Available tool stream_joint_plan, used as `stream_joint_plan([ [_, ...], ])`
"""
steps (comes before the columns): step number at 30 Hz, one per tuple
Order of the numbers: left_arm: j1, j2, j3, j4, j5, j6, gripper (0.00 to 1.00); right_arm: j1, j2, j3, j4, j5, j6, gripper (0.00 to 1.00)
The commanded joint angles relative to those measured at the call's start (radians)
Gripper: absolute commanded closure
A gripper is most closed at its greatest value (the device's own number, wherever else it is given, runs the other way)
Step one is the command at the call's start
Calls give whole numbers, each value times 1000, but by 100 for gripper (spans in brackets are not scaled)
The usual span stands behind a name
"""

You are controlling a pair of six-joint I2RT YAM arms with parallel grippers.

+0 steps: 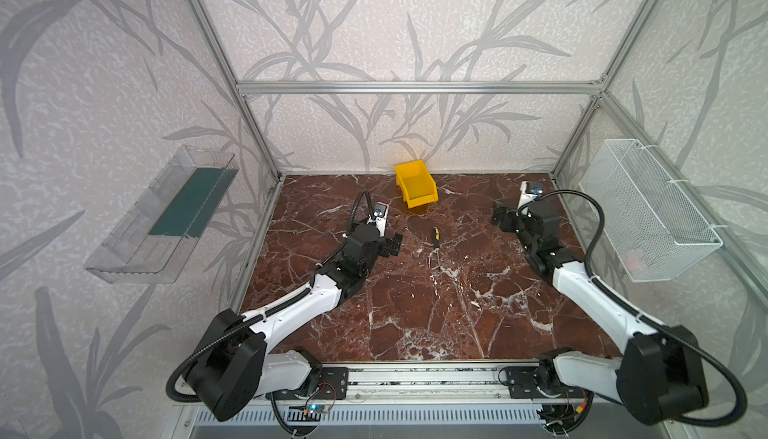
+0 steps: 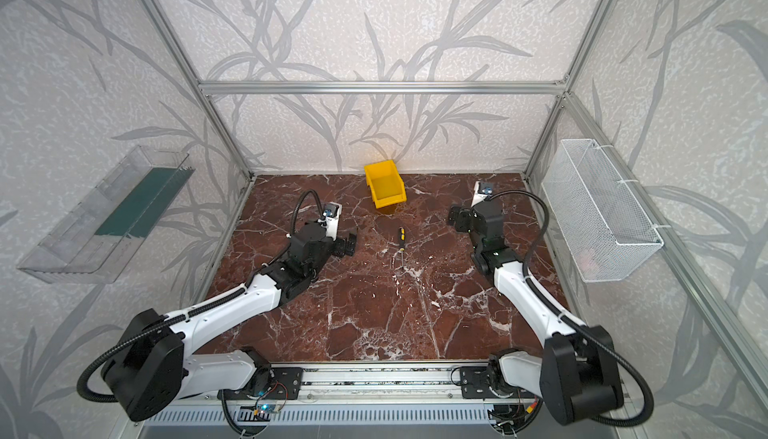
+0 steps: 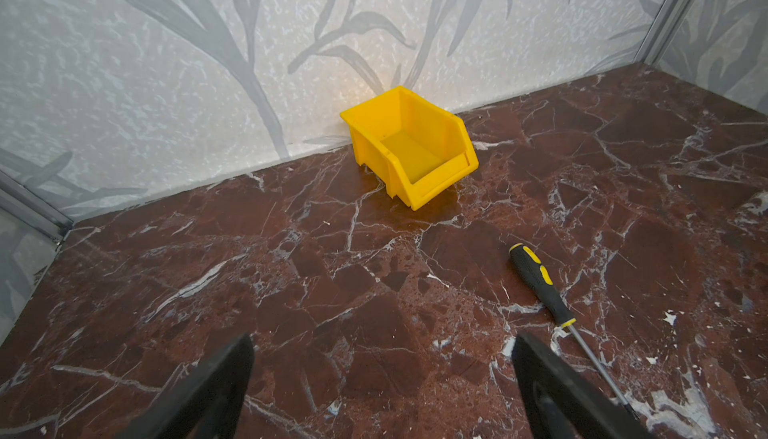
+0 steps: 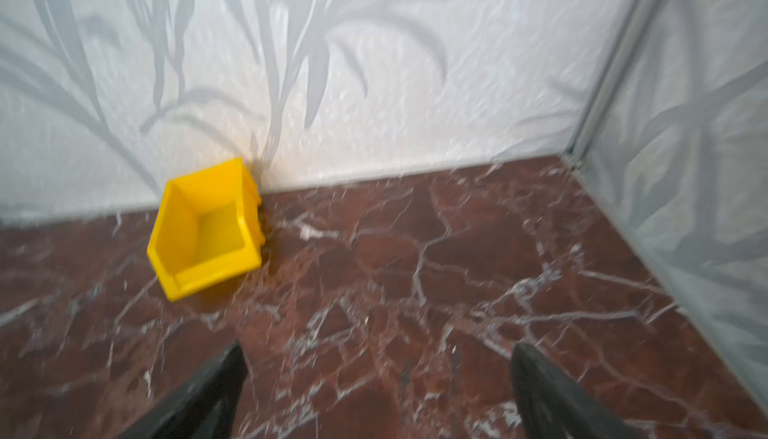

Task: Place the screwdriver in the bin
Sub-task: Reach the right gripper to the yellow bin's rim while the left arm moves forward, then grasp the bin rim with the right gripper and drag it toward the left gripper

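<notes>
While both arms hover over the worktop point(image 1: 415, 316), left fingers point(image 3: 216, 387) are spread wide, gripping nothing. Screwdriver point(image 1: 435, 237) lies flat mid-worktop, just right of them, untouched, handle toward the back. Right fingers point(image 4: 548, 391) are spread wide too, gripping nothing. Bin point(image 1: 420, 200) sits upright against the back wall, apart from the screwdriver.

The bench point(image 1: 415, 312) is a red-brown marble slab veined in white. Pale wallpaper point(image 1: 374, 21) with grey leafy stems covers the walls around it, framed by aluminium rails point(image 1: 415, 87). A clear plastic tray point(image 1: 124, 250) with a green bottom hangs on the left wall. A white wire-mesh basket point(image 1: 648, 212) hangs on the right wall; something pale pink point(image 1: 636, 260) may lie inside, too faint to identify.
</notes>
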Motion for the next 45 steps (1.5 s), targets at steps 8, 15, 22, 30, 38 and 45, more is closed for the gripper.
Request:
stream_joint_plan([
  [8,12,88,120,-238,14,-341,1,133,529,469,-164,-114,96,0],
  [15,14,97,142,-269,76,-348,1,160,819,774,-206,-80,150,17],
  [22,26,106,139,-253,81,-306,1,162,1037,1061,-291,-99,162,27],
  [30,44,167,158,-225,113,-312,1,162,1210,1304,-406,-99,174,47],
  [38,51,176,155,-213,137,-337,1,183,1214,1367,-450,-27,120,83],
  [45,57,66,91,-224,127,-414,1,228,1056,1248,-435,-12,54,100],
])
